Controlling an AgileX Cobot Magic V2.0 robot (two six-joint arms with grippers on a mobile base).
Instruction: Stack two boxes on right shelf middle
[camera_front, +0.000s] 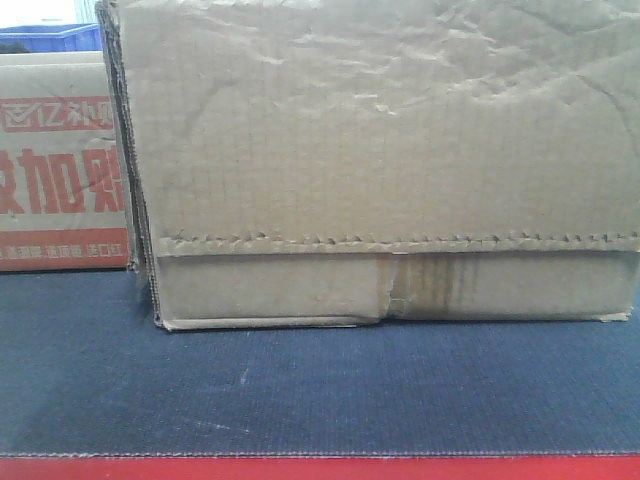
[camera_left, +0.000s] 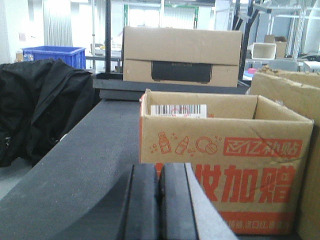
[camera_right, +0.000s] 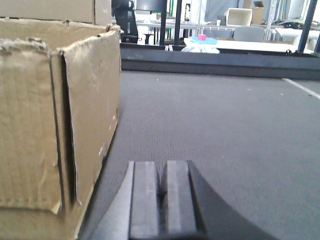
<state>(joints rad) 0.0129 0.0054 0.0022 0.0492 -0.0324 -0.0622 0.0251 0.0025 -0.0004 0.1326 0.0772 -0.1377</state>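
Note:
A plain, creased cardboard box (camera_front: 380, 160) with a jagged flap seam stands close in front of me on the dark grey table (camera_front: 300, 400). Its end wall (camera_right: 50, 115) fills the left of the right wrist view. Left of it stands a second box (camera_front: 60, 160) with red print; the left wrist view shows this printed box (camera_left: 225, 150) with its top open. My left gripper (camera_left: 159, 167) is shut and empty, low over the table just in front of the printed box. My right gripper (camera_right: 161, 164) is shut and empty, right of the plain box. The shelf is out of view.
A third carton (camera_left: 180, 55) sits at the table's far end. A black jacket (camera_left: 40, 105) lies beside the table's left edge, and a blue bin (camera_left: 55, 55) stands behind it. The table has a red front rim (camera_front: 320, 468). Bare table surface (camera_right: 225, 130) stretches to the right of the plain box.

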